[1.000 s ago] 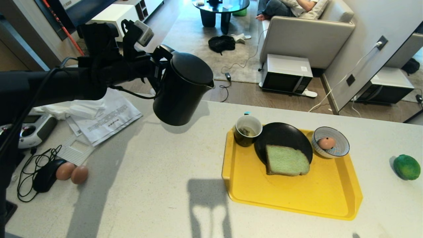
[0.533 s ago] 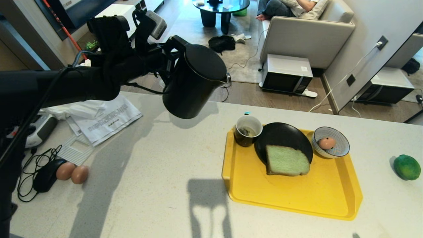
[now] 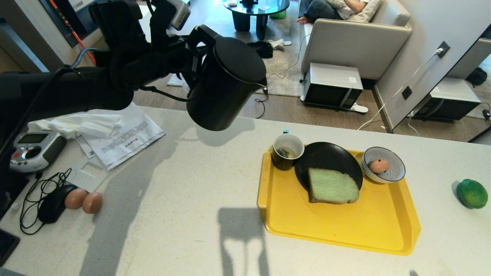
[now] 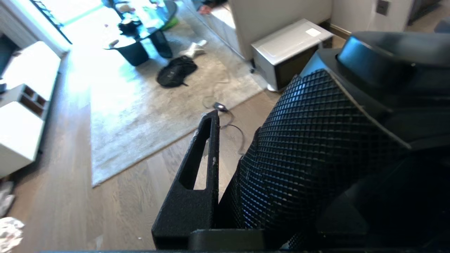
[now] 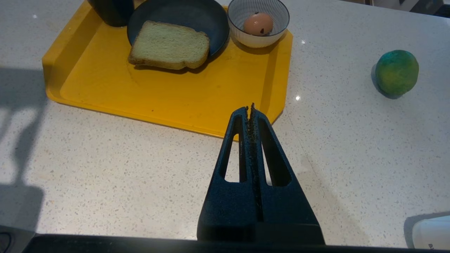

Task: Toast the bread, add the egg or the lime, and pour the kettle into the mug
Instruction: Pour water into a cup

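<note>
My left gripper [image 3: 191,57] is clamped on the handle of the kettle [image 3: 224,82], holding it in the air above the far edge of the counter [image 3: 184,199], tilted with its spout toward the tray [image 3: 345,230]. The mug [image 3: 287,151] sits at the tray's far left corner with a tea bag inside, touching the black plate [image 3: 330,157] where the bread [image 3: 333,186] lies. The egg [image 3: 379,166] rests in the striped bowl [image 3: 384,165]; the lime [image 3: 472,193] sits apart on the counter. My right gripper [image 5: 251,116] hovers pinched together and empty near the tray
</note>
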You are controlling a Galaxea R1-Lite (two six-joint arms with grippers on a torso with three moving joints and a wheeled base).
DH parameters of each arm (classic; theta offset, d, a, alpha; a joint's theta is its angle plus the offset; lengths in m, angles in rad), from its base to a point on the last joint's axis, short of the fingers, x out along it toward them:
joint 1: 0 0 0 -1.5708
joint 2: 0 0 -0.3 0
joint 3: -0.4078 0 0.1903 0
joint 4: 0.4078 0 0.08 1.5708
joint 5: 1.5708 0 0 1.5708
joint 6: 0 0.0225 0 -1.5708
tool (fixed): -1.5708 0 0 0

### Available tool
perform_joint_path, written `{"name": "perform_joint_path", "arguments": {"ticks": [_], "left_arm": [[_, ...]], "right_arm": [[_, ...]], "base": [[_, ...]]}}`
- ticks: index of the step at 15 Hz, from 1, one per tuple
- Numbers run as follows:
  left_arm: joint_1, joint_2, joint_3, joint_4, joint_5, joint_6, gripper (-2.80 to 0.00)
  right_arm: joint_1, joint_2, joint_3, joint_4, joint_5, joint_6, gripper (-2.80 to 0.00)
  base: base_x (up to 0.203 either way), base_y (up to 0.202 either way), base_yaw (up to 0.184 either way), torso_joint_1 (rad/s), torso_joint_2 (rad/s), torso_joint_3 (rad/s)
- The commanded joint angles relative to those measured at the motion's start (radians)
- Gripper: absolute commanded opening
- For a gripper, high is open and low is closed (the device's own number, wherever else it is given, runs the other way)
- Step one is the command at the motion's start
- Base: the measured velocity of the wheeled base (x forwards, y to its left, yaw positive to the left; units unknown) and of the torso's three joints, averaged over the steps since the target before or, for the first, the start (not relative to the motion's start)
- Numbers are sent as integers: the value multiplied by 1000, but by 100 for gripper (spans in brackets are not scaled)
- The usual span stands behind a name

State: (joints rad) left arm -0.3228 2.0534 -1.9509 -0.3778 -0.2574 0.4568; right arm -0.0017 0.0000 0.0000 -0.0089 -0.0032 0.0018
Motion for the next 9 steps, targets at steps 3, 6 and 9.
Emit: {"name": "perform_joint_path", "arguments": {"ticks": [3, 6, 9], "left_arm": [[5, -70, 0, -36, 33, -20, -280], [6, -108, 0, -107, 97, -117, -280], [7, -139, 0, -118, 141, -192, -280]], "right_arm": [[0, 2, 1, 0, 0, 1, -280], [0, 0, 2, 0, 0, 0, -280], [0, 0, 2, 0, 0, 0, -280]], "base": [[0, 0, 0, 0, 0, 0], [0, 0, 0, 0, 0, 0], [0, 0, 0, 0, 0, 0]]}}
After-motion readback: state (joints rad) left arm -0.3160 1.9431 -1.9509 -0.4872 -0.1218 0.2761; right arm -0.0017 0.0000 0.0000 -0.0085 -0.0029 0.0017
